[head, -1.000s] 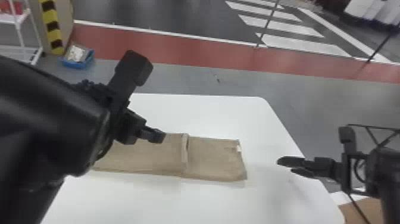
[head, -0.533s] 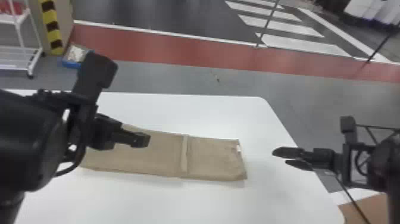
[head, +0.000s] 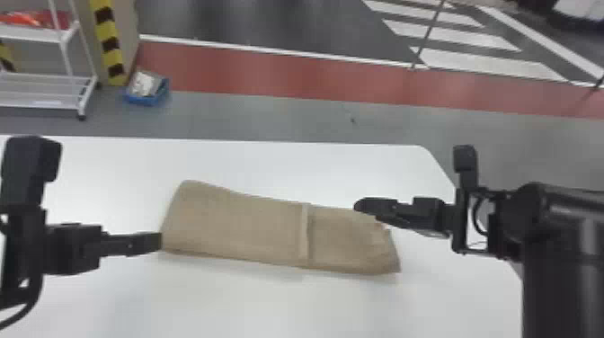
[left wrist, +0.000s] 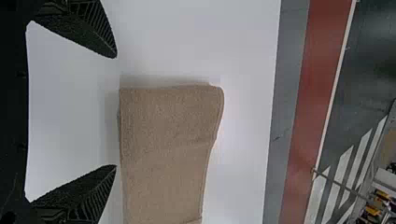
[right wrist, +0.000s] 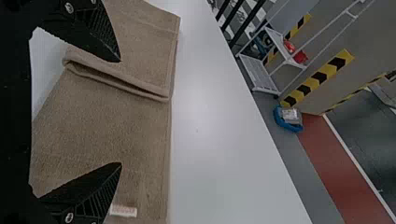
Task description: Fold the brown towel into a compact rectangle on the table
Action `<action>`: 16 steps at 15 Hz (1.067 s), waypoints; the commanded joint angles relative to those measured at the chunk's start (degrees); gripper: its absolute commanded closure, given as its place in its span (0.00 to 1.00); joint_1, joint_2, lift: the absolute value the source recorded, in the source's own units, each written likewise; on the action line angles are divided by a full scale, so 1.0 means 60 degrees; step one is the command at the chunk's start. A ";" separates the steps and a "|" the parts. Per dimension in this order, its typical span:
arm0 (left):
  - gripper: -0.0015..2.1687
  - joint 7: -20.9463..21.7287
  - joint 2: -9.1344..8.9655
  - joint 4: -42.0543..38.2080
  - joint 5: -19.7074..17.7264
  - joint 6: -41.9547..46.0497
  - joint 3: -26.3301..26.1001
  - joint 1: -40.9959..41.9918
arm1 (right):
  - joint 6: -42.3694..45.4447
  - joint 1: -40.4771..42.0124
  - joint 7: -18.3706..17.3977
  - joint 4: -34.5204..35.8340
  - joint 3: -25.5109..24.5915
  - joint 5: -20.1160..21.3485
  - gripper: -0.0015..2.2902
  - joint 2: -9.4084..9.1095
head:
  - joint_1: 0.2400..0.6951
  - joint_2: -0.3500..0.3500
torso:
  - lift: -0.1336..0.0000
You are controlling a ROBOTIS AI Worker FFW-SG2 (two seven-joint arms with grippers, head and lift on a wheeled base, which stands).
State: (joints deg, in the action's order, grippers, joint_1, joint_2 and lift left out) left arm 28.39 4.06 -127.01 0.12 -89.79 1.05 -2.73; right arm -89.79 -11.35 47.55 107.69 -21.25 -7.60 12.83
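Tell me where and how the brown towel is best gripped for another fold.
Probably grip the brown towel by the short end with the pale label, the open right gripper coming in low from the robot's right. The towel lies flat as a long strip, and that end extends beyond the raised crosswise edge, so it should lift leftwards.

Hazard stripes (head: pixel 109 43) and a red floor lane (head: pixel 278 76) suggest an industrial hall.

Glossy black arm (head: pixel 561 269) seen at lower right, black cable (head: pixel 32 302) looped at lower left. Right claw (head: pixel 370 210), right of centre: ribbed black fingers (right wrist: pixel 100 196) fitted with silver screws (right wrist: pixel 69 217).
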 commanded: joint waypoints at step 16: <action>0.03 0.0278 0.0451 -0.0247 -0.0401 -0.0041 0.0835 0.0704 | -0.0049 -0.1155 -0.1216 -0.0810 0.2252 0.1559 0.22 -0.0908 | 1.00 0.49 | 0.07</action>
State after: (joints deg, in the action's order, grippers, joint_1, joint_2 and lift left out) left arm 29.98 6.64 -128.47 -2.26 -89.79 5.98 1.49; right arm -89.79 -17.74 40.33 103.29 -7.80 1.65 6.95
